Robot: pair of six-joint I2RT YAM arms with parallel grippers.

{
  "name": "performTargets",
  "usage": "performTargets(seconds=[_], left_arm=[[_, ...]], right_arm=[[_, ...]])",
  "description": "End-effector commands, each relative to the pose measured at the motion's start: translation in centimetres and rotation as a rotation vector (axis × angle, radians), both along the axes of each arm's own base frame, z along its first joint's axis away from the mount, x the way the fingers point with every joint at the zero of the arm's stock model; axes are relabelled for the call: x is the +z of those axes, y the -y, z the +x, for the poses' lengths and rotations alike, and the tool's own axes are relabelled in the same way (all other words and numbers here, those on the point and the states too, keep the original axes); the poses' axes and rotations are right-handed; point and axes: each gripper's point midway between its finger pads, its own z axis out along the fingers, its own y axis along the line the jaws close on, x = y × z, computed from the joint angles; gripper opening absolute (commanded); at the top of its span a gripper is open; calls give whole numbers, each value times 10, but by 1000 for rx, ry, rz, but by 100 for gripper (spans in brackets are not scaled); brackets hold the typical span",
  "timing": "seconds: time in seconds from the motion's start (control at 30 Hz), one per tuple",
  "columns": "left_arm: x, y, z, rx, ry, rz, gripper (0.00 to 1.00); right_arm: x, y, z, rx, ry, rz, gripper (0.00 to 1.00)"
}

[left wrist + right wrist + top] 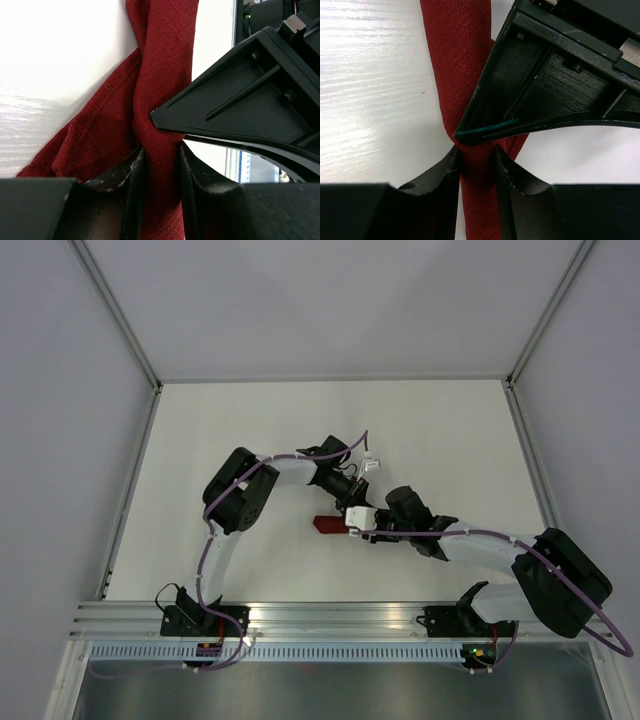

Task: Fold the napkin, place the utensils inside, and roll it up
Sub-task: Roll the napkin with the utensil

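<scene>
The napkin (327, 524), bunched into a narrow roll near the middle of the table (250, 420), is soft, light and limp; it will likely sag and unroll unless pinched across its full thickness. The left end effector (160, 152) is nearly closed, clamping the roll; the right end effector (476, 154) pinches it likewise, just beside.

You'll see the napkin (160, 75) is plain woven cloth, matt, its coarse weave showing up close. The left gripper (161, 150) has fingers (125, 190) of black plastic, mostly matt (scuffed pale and slightly shiny along their inner edges). The table (370, 90) is white, smooth and glossy, with fine streaks. The rail (340, 615) at its near edge looks like bare brushed metal.
</scene>
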Motion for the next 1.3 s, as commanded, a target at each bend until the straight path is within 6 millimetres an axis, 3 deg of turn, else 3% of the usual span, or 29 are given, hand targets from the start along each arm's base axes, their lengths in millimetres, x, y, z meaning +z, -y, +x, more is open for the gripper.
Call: performTargets(seconds=[0.0, 0.53, 0.7, 0.87, 0.9, 0.97, 1.0, 1.03, 1.07, 1.13, 1.17, 1.23, 1.27], left_arm=[[-33, -23, -15, 3, 5, 146, 37], [28, -50, 46, 182, 202, 42, 42], [42, -65, 78, 345, 341, 45, 38], [76, -75, 104, 588, 472, -35, 36], [71, -80, 98, 614, 469, -32, 35], [98, -81, 106, 696, 552, -114, 35], [91, -84, 97, 709, 563, -105, 35], [99, -84, 97, 732, 612, -133, 34], [104, -87, 99, 775, 666, -133, 34], [105, -85, 81, 781, 724, -137, 34], [108, -83, 73, 790, 791, -135, 36], [109, -79, 63, 785, 866, -131, 38], [107, -82, 64, 794, 939, -95, 38]], right_arm=[[-22, 12, -16, 3, -79, -68, 31], [-33, 11, -46, 71, -293, -114, 27], [-30, 9, -44, 84, -400, -110, 27], [-36, 17, -46, 84, -580, -107, 26], [-31, 13, -38, 88, -587, -91, 26], [-37, 23, -43, 83, -686, -107, 26], [-30, 17, -33, 95, -691, -86, 26], [-29, 20, -39, 96, -753, -98, 26], [-31, 20, -29, 82, -783, -93, 26], [-30, 22, -33, 93, -868, -93, 26], [-33, 20, -22, 98, -886, -87, 27], [-32, 23, -27, 96, -971, -91, 27], [-36, 21, -19, 96, -990, -93, 27]])
